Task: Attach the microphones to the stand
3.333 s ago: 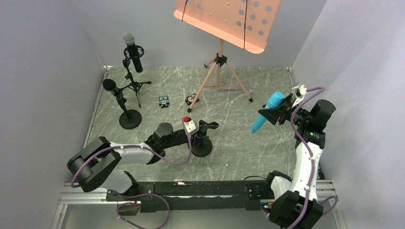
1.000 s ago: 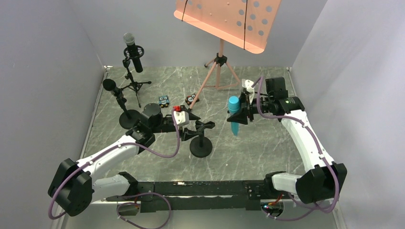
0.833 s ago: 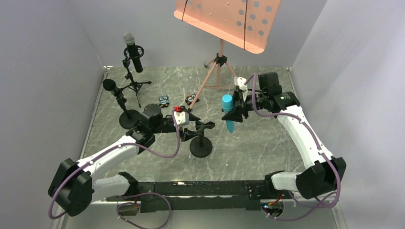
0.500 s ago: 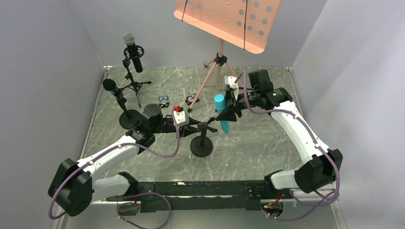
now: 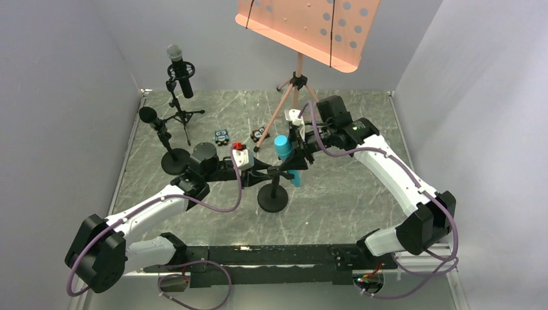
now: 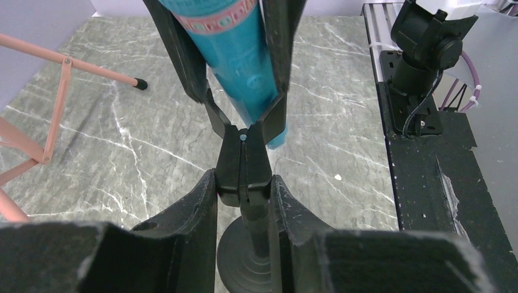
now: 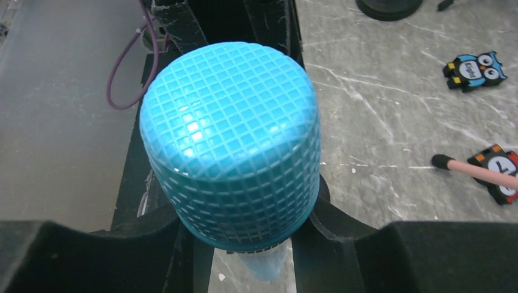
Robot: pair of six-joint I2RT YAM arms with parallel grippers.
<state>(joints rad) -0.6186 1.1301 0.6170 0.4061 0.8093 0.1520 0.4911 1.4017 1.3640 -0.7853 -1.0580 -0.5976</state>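
Mid-frame, the left gripper (image 6: 243,204) pinches the stand (image 6: 243,165) steady so the right gripper (image 5: 300,150), clamped on the turquoise microphone (image 5: 283,147), can seat it.

left gripper (image 6: 243,186): clamps stand (image 6: 243,160) under its clip | turquoise microphone (image 6: 241,55): tilted, at clip prongs | pink tripod leg (image 6: 91,68): far

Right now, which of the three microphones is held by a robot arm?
The turquoise mesh-headed microphone, clamped in the right arm's fingers at the black clip stand. The black silver-headed microphone and the black-headed microphone are mounted at far left, untouched.
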